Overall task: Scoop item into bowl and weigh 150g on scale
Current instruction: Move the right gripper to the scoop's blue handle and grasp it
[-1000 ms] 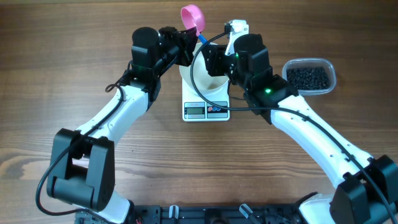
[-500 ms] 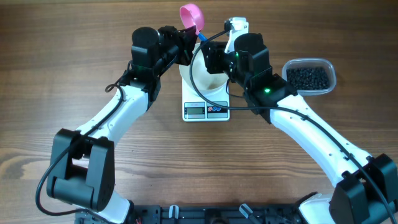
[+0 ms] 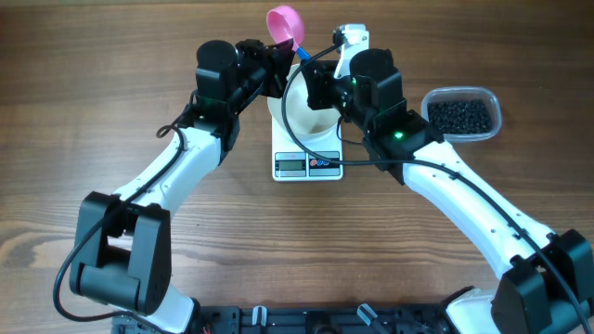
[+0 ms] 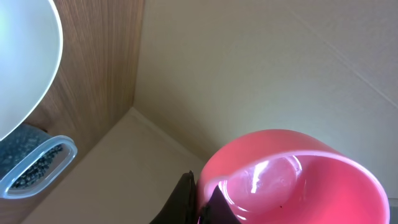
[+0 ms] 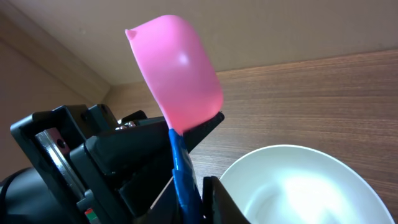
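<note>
The left gripper (image 4: 196,200) stays clamped on the pink scoop (image 3: 285,23), raised just behind the white bowl (image 3: 309,119) on the scale (image 3: 308,165). The right gripper (image 5: 189,200) has just pinched in on the scoop's blue handle, so a handover seems underway. The beans (image 3: 459,114) wait in the tub (image 3: 493,100) at far right, with nothing scooped yet

White bowl (image 3: 299,119) upright on white scale (image 3: 308,165); black beans (image 3: 459,115) piled in clear tub (image 3: 430,100), well apart to right.
</note>
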`<state>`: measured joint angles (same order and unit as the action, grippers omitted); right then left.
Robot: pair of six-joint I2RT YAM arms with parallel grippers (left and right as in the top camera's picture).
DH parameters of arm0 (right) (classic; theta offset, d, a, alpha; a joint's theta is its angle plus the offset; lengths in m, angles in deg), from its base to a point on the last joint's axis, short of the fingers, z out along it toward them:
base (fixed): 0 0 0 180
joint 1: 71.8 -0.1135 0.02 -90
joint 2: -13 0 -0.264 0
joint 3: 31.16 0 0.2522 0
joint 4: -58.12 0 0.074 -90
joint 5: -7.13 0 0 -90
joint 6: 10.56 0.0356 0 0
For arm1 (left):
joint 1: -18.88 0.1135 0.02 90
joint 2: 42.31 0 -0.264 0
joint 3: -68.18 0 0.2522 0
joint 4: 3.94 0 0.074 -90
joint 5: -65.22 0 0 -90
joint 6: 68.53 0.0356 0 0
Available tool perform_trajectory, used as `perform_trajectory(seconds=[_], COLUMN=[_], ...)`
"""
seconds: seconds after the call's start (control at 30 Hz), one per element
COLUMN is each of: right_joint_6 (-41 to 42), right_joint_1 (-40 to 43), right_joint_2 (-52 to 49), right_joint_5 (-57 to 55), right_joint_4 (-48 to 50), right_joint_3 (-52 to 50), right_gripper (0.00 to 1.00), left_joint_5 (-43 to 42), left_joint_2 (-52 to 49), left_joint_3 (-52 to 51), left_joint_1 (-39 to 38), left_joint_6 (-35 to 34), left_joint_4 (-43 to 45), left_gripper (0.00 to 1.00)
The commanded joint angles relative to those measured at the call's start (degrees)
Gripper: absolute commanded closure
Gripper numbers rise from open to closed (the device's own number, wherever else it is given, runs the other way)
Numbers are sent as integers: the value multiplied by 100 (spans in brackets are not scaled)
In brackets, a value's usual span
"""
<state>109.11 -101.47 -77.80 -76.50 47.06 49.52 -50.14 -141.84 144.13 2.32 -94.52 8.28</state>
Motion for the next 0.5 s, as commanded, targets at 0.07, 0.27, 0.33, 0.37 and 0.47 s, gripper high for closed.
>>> perform_trajectory(seconds=[0.07, 0.27, 0.33, 0.37, 0.47], right_joint_6=[-61, -107, -114, -116, -111], right_joint_1=[28, 28, 28, 28, 72], right_joint_2=[-4, -4, -4, -4, -4], right_joint_5=[-142, -142, -144, -144, -142], right_joint_4=[94, 98, 94, 94, 92], right_joint_3=[90, 90, 90, 90, 90], right_gripper=[92, 95, 96, 96, 96], left_joint_5=[-15, -15, -15, -15, -13], left_joint_2=[52, 52, 52, 52, 52], left_joint_3=[7, 7, 7, 7, 7], left_joint_1=[4, 4, 4, 4, 4], left_joint_6=[-898, -898, -896, -896, -898], left_joint_4=[11, 11, 11, 7, -76], left_gripper=[79, 62, 59, 55, 50])
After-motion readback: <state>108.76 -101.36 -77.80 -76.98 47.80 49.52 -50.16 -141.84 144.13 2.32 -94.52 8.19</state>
